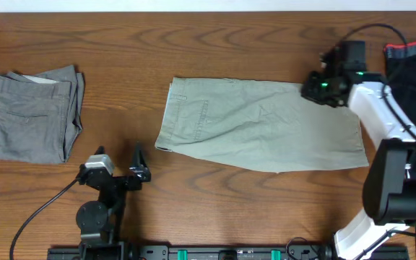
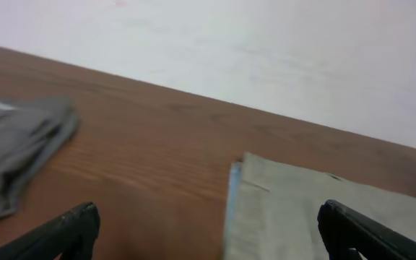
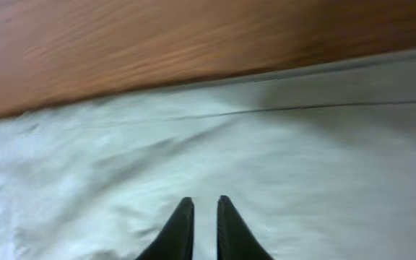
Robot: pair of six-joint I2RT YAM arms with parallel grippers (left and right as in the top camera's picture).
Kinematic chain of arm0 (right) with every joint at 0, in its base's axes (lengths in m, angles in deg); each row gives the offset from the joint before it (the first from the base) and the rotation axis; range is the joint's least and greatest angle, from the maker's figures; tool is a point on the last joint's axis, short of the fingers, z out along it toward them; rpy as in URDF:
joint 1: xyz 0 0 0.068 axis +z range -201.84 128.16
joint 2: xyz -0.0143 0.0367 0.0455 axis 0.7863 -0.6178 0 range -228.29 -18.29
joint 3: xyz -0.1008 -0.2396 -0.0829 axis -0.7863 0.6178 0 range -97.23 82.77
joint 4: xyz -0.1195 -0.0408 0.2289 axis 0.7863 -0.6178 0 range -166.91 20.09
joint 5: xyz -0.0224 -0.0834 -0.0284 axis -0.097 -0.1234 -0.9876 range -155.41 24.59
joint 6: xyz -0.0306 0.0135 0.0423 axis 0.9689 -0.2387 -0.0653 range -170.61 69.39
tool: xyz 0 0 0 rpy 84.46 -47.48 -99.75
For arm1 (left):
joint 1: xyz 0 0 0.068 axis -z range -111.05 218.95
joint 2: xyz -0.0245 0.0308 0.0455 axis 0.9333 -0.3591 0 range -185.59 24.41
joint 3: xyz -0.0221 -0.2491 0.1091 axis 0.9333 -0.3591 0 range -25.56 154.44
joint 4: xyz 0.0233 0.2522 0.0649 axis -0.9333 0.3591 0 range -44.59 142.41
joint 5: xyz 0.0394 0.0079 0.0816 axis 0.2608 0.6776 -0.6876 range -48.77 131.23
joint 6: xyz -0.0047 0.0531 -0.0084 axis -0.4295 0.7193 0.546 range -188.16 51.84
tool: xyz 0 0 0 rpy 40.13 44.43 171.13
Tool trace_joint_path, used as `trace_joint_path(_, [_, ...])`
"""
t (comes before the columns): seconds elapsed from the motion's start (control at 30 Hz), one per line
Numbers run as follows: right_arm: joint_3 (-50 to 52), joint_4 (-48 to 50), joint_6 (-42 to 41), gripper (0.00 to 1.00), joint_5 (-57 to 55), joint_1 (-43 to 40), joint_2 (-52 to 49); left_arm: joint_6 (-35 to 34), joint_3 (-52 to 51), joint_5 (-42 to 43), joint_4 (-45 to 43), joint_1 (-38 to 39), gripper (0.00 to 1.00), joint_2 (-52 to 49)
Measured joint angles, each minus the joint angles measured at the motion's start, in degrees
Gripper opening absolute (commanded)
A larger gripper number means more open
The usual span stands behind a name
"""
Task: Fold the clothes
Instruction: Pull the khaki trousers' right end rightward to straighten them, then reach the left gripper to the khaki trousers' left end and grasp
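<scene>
The pale khaki-green shorts (image 1: pixel 258 123) lie flat in the middle of the table, waistband to the left. They also show in the left wrist view (image 2: pixel 316 209) and fill the right wrist view (image 3: pixel 121 144). My right gripper (image 1: pixel 313 88) is at their top right corner, its fingers (image 3: pixel 205 206) almost together above the cloth. A mid-grey pair (image 1: pixel 27 115) lies folded at the far left, also seen in the left wrist view (image 2: pixel 13 152). My left gripper (image 1: pixel 141 166) is open and empty (image 2: pixel 211 238), just off the khaki pair's lower left corner.
A dark garment with a red edge (image 1: pixel 414 72) lies at the right edge of the table, behind the right arm. Bare wood (image 1: pixel 121 72) separates the two pairs. The table's far edge runs along a white wall (image 2: pixel 266 50).
</scene>
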Motion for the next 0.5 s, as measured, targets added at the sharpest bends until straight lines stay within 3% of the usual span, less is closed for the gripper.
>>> trace_joint_path(0.07, [0.0, 0.0, 0.1, 0.28, 0.3, 2.3, 0.0, 0.0, 0.0, 4.8, -0.5, 0.0, 0.98, -1.0])
trace_joint_path(0.27, [0.0, -0.3, -0.4, 0.42, 0.6, 3.5, 0.0, -0.1, 3.6, 13.7, 1.8, 0.0, 0.98, -11.3])
trace_joint_path(0.5, [0.0, -1.6, -0.5, 0.55, 0.5, 3.4, 0.0, 3.1, 28.9, 17.8, 15.3, 0.0, 0.98, -38.2])
